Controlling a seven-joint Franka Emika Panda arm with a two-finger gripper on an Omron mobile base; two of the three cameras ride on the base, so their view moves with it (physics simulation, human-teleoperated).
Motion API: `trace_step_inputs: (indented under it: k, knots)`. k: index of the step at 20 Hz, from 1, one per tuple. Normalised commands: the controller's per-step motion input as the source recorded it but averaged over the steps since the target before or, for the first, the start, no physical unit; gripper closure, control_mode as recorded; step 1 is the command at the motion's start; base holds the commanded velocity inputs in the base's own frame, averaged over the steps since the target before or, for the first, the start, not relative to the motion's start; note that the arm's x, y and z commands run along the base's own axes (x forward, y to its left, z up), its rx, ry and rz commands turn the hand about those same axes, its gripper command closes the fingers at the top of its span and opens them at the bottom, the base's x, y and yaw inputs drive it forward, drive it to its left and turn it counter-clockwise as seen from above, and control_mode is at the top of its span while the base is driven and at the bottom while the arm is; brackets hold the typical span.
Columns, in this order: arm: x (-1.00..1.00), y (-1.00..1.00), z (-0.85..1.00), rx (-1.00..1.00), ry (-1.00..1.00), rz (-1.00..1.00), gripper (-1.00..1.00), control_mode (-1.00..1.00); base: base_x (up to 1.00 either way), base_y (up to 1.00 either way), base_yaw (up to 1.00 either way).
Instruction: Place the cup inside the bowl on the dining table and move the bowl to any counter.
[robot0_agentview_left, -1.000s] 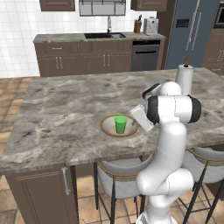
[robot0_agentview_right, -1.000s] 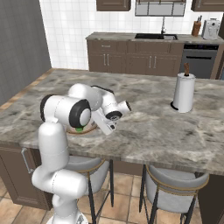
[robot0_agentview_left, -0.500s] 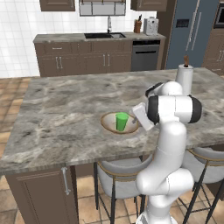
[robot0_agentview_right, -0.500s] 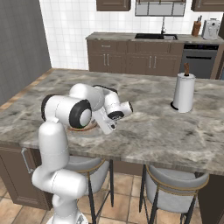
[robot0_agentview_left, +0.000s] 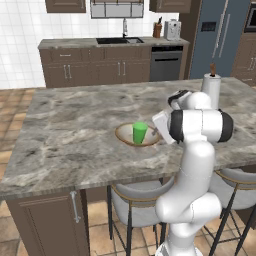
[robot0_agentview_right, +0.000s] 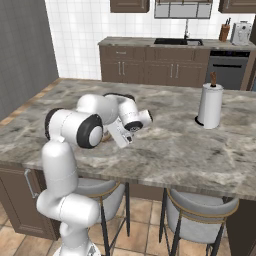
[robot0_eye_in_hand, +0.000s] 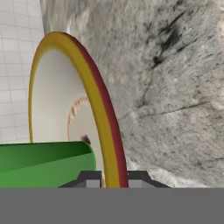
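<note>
Grey-brown veined marble covers the large island surface (robot0_agentview_left: 75, 130) that fills the middle of both base views, with dark brown cabinets below it and grey stools (robot0_agentview_left: 132, 202) tucked under its near edge. Just right of centre in the left base view sits the wide shallow bowl (robot0_agentview_left: 126, 134), cream inside with a brown rim, and the small bright green tumbler cup (robot0_agentview_left: 139, 132) stands upright inside it. The white arm rises from the lower right of that view, bends over the near edge of the surface and brings its hand (robot0_agentview_left: 162, 127) to the right side of the bowl's rim. In the right base view the hand (robot0_agentview_right: 120, 136) lies left of centre, low over the marble, and the arm's white links cover nearly all of the bowl, of which a sliver shows at the left of the hand. In the hand view the bowl's rim (robot0_eye_in_hand: 103, 122) runs as a yellow and dark red arc from the upper left down to the bottom centre, passing straight between the two dark fingertips (robot0_eye_in_hand: 92, 178), which stand one on each side of it, nearly closed and pinching the rim. The green cup (robot0_eye_in_hand: 43, 164) lies across the lower left of that view, inside the bowl. A tall white cylinder with a brown top (robot0_agentview_right: 210, 105) stands on the surface at the right of the right base view, well apart from the bowl. Along the top of both base views runs a narrow counter (robot0_agentview_left: 65, 44) with a sink, backed by white tiled wall.
</note>
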Motion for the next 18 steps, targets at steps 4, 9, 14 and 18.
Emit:
trace_step_inputs:
  k: [4,9,14,18]
  knots:
    - [-0.14,0.00,0.32,0.00,0.05,0.00,1.00,-1.00,0.00,0.00,0.00]
    - [-0.21,0.00,0.23,0.00,0.03,0.00,1.00,-1.00,0.00,0.00,0.00]
    - [-0.24,0.00,0.07,0.00,0.00,0.00,1.00,-1.00,0.00,0.00,0.00]
    - [-0.27,0.00,0.03,0.00,0.00,0.00,1.00,-1.00,0.00,0.00,0.00]
